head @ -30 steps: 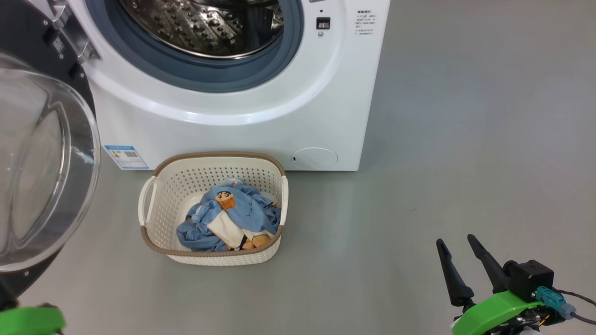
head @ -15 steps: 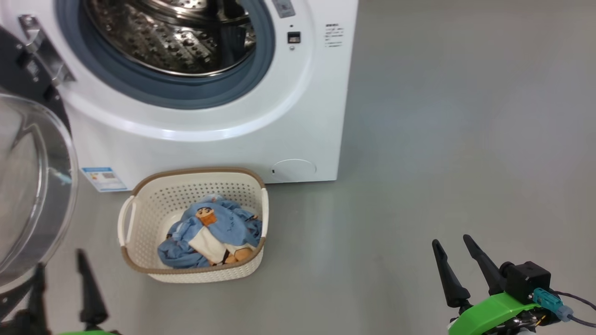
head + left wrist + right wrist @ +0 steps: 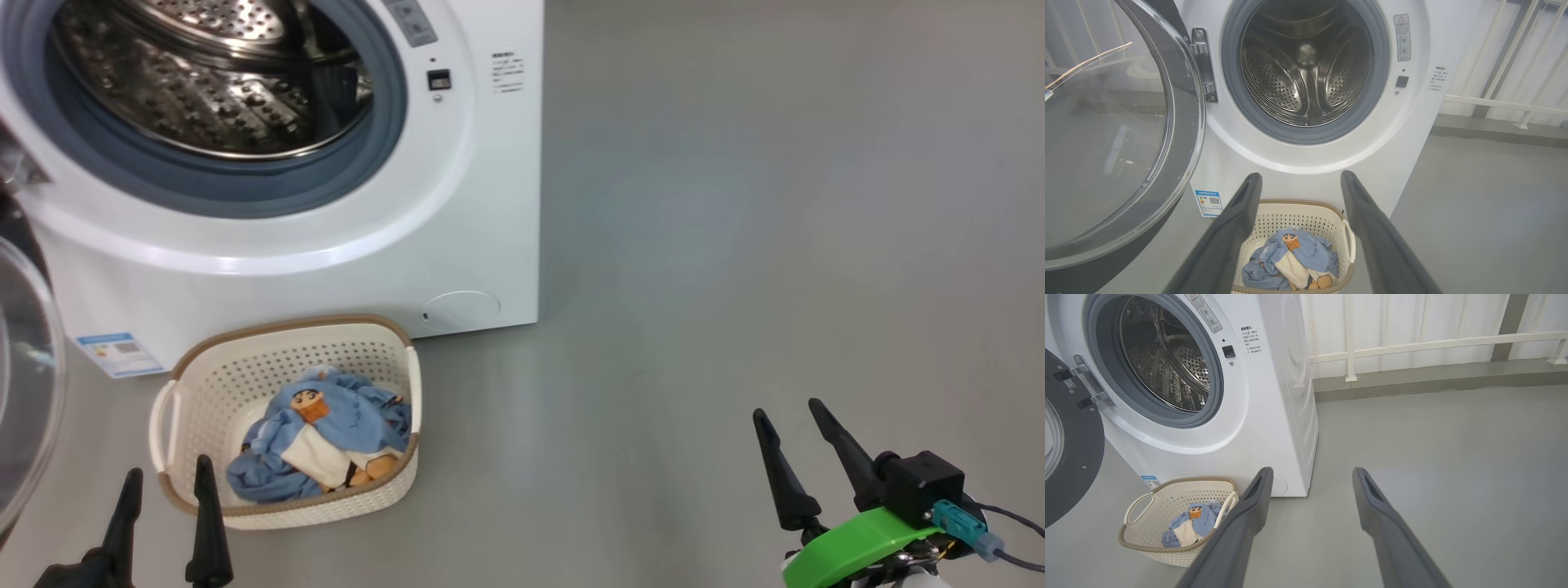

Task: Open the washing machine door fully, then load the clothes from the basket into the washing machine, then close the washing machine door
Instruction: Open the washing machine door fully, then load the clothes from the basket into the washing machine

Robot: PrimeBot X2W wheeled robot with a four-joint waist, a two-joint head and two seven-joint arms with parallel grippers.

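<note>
Open washing machine door point(image 3: 1106, 143) far left, clothes point(image 3: 326, 445) in basket point(image 3: 269, 371) lower left, left gripper point(image 3: 167, 494) and right gripper point(image 3: 790, 429) both spread wide, empty

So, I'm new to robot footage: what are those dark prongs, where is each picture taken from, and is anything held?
The prongs are fingers of a two-armed robot's grippers. One picture looks down from its head: left gripper lower left, right gripper lower right. The other two come from wrist cameras looking along the fingers. On the grey floor stands a washing machine, door swung open, and before it a basket of blue clothes. Both grippers are open, holding nothing.
</note>
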